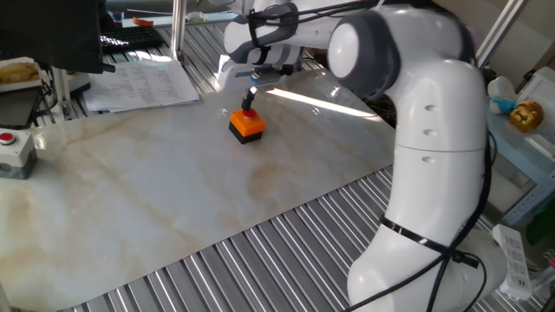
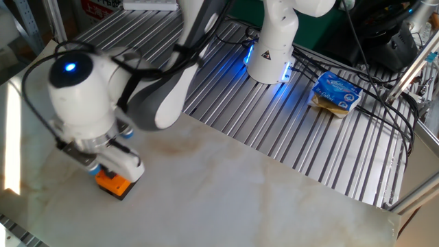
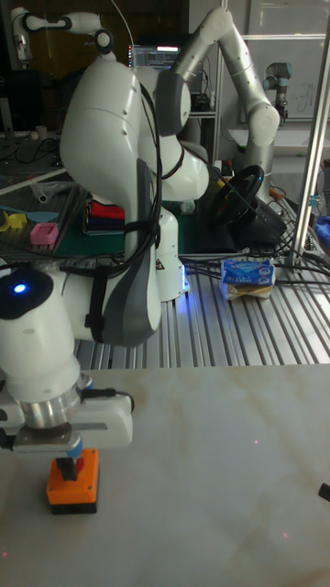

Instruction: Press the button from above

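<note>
The button (image 1: 248,112) is a small red cap on an orange box (image 1: 247,125) with a black base, standing on the marble top at the far middle. My gripper (image 1: 251,102) points straight down over it, fingers shut into one narrow dark tip just past the red cap. In the other fixed view the hand (image 2: 114,162) covers the button, and only a corner of the orange box (image 2: 110,182) shows. The tall fixed view shows the fingers (image 3: 71,452) directly above the orange box (image 3: 72,487).
A grey box with its own red button (image 1: 12,149) sits at the left table edge. Papers (image 1: 143,84) lie at the back left. My bulky white arm (image 1: 434,147) stands at the right. A blue packet (image 2: 336,92) rests on the ribbed metal surface.
</note>
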`<state>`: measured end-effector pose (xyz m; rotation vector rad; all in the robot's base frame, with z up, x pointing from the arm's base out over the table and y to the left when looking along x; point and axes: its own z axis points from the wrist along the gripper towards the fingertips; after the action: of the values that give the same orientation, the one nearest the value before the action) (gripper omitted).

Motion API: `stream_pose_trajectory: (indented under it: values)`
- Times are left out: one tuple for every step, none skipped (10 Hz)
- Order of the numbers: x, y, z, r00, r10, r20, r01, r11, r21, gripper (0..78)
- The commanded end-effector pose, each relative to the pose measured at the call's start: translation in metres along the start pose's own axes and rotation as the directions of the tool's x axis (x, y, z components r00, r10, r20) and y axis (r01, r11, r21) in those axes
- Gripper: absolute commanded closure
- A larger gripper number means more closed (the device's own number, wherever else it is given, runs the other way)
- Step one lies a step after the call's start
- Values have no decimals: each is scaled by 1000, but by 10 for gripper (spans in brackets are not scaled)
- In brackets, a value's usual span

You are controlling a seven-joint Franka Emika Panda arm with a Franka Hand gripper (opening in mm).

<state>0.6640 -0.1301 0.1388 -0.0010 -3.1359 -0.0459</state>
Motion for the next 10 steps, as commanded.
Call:
stream_pose_trajectory:
  values:
    - [-12, -5, 14, 1000, 3, -2, -3, 1000, -9, 776]
    - [-6, -4, 8, 1000, 10, 4, -10, 1000, -4, 776]
    - [-3, -2, -6, 1000, 6, -1, -6, 1000, -6, 776]
    - [-7, 3, -27, 1000, 22, -7, -22, 1000, -21, 776]
    - [-15, 9, -50, 999, 40, -11, -41, 999, -25, 776]
    - [-18, 10, -57, 999, 41, -13, -41, 999, -23, 776]
    - [-35, 14, -86, 998, 26, -61, -27, 999, -18, 776]
    - [-34, 11, -85, 998, 18, -59, -19, 1000, -19, 776]
    - [-32, 9, -82, 998, 13, -54, -14, 1000, -19, 776]
    - [-22, 2, -69, 999, -6, -45, 6, 1000, -22, 776]
